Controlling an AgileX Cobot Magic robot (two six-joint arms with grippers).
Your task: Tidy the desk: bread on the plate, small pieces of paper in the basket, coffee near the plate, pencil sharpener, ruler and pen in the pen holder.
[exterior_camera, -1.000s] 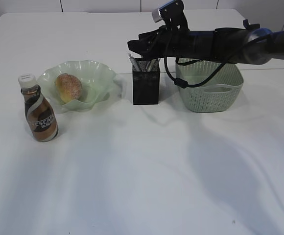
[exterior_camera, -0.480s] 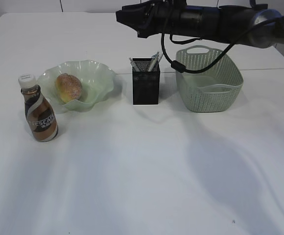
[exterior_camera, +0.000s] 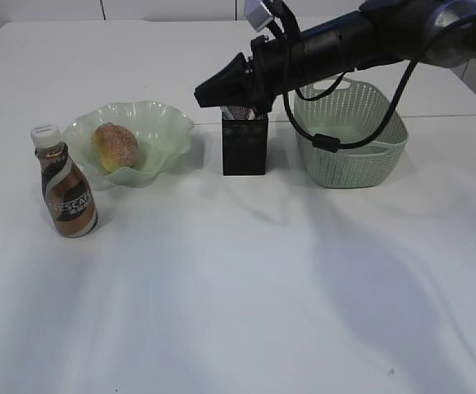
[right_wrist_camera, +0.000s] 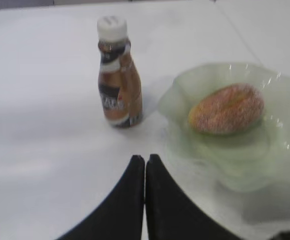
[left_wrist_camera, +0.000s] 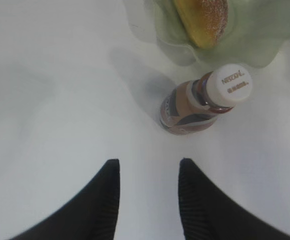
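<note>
Bread sits on the plate, coffee beside it; pen holder looks filled. Right gripper pressed together, empty; left gripper spread, empty.

R arm reaches in from right, raised, gripper jaws pressed together, empty; L gripper jaws apart, empty

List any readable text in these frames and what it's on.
"NESCAFE": partly legible on the label of the coffee bottle in the exterior view, first letter cut off by the curve.
"NESCAFÉ": faint print on the bottle's white cap in the left wrist view; the smaller line beneath it is too small to read.
Label in the right wrist view: too blurred to read.
Nothing else carries text.
</note>
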